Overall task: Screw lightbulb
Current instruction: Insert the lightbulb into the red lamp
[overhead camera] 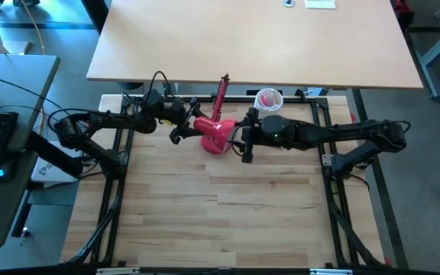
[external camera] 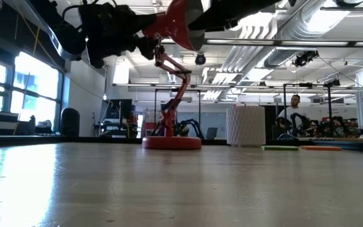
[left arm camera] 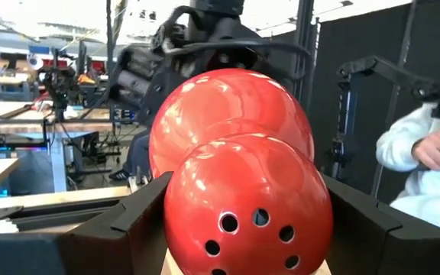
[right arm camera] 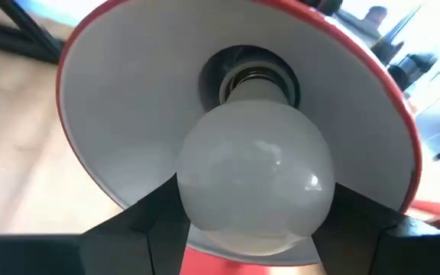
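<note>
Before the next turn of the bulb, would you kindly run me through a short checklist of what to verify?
1. Bulb between the right claw fingers: ok.
2. Bulb base at the socket inside the shade: ok, threads show just at its mouth.
3. Base fully screwed in: cannot tell.
4. Left claw bracing the back of the red shade: ok, a finger on each side.
5. Lamp base flat on the table: ok.
6. Pen cup apart from the lamp: ok.
</note>
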`<state>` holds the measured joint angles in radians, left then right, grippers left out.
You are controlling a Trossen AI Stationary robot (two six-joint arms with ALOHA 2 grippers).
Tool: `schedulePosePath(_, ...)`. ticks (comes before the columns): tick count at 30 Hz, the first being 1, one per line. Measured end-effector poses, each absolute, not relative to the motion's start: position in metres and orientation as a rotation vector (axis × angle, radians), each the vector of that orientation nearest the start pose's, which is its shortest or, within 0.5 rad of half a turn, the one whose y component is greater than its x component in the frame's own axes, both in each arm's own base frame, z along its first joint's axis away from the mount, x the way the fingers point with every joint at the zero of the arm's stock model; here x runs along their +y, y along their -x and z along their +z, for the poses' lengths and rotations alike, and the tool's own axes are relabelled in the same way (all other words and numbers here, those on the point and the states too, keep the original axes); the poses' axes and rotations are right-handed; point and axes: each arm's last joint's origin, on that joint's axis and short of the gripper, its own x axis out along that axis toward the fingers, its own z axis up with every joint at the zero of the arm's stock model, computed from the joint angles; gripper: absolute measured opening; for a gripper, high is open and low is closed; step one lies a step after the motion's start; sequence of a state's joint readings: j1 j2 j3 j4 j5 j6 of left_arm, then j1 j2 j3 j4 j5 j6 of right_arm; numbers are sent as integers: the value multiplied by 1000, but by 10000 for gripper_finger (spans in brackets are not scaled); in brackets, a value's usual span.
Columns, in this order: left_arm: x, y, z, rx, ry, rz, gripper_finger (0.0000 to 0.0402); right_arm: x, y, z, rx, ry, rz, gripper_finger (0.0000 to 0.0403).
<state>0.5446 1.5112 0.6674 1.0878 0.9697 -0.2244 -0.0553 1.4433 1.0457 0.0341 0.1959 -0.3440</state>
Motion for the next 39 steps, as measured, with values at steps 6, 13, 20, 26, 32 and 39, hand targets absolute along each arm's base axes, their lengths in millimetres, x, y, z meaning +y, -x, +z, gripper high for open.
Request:
schedulePosePath(6, 130, -263, 244, -133, 0, -482, 250, -38, -324, 293, 394, 6, -105, 224)
schedulePosePath(13, 128, -264, 244, -143, -70, -520, 250, -55, -323, 296, 363, -464, -8, 224)
schedulePosePath(20, 128, -265, 242, -136, -113, -529, 250, -64, -322, 300, 337, -759, 16, 224)
schedulePosePath(26, 128, -265, 242, -136, -116, -524, 250, -66, -321, 301, 328, -900, -13, 224)
schedulePosePath(32, 130, -265, 242, -139, -116, -489, 250, -67, -321, 299, 340, -861, -27, 239)
schedulePosePath(39, 132, -265, 243, -135, -49, -431, 250, -70, -321, 298, 323, -731, -65, 265)
